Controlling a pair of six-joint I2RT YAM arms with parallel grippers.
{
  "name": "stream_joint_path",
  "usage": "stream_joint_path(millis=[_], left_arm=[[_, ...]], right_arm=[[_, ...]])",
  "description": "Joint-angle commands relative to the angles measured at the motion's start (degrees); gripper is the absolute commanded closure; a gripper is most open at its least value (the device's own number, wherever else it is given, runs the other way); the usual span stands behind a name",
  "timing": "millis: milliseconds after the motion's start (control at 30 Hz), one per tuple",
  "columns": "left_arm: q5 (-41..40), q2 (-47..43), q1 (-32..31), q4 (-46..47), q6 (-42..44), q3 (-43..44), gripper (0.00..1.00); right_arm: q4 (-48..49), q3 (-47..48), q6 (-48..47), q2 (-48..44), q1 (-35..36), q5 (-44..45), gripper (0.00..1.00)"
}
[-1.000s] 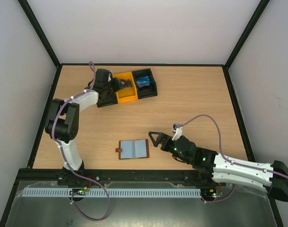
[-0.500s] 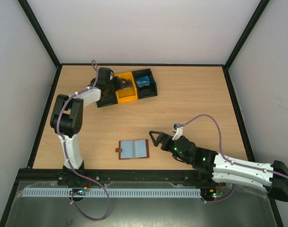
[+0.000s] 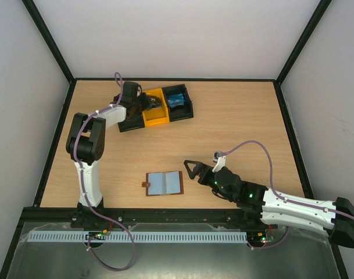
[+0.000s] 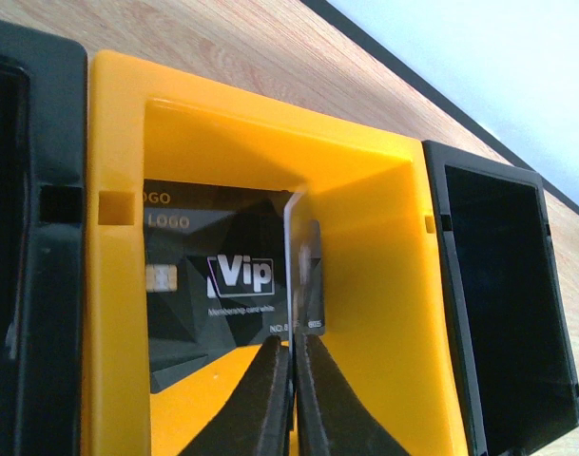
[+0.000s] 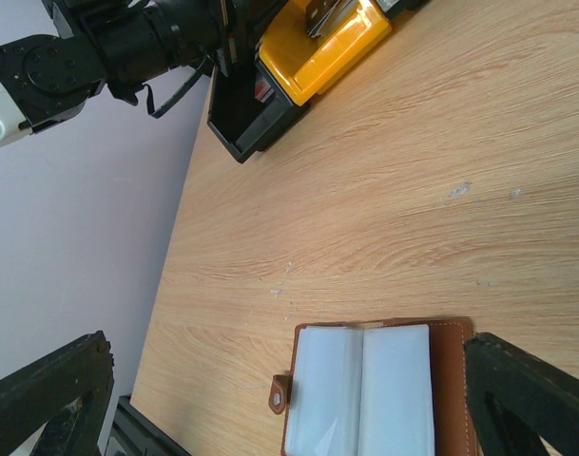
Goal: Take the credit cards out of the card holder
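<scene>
Top external view: a three-bin tray [image 3: 189,108] sits far left on the desk [image 3: 235,128], with a blue card [image 3: 177,99] in its right bin. The left arm stretches into the yellow bin [image 4: 118,313], its left pincer [image 4: 292,353] clamped on an upright card [image 4: 290,256] over a flat black card [image 4: 213,275]. The card holder [image 3: 164,183] lies open near the front. The right pincer [image 3: 190,170], spread wide, hovers just beside it.

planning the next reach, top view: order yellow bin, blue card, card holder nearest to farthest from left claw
1. yellow bin, the left claw is over it
2. blue card, black bin to its right
3. card holder, open, near edge by the right claw
</scene>
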Motion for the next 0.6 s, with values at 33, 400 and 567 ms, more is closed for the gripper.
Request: stream_joint_path(millis=[33, 400, 567], left_arm=[[-0.38, 1.42, 0.36, -1.34, 0.94, 2.46, 0.89], [0.21, -1.54, 0.86, -3.43, 1.22, 2.79, 0.76], [0.58, -4.42, 0.87, -4.25, 1.14, 2.61, 0.57]], right_arm=[[-1.65, 0.52, 0.8, -0.62, 0.17, 2.76, 0.02], [-1.36, 0.29, 1.42, -0.19, 0.17, 2.8, 0.02], [-1.91, 0.28, 2.05, -0.48, 0.17, 2.36, 0.02]])
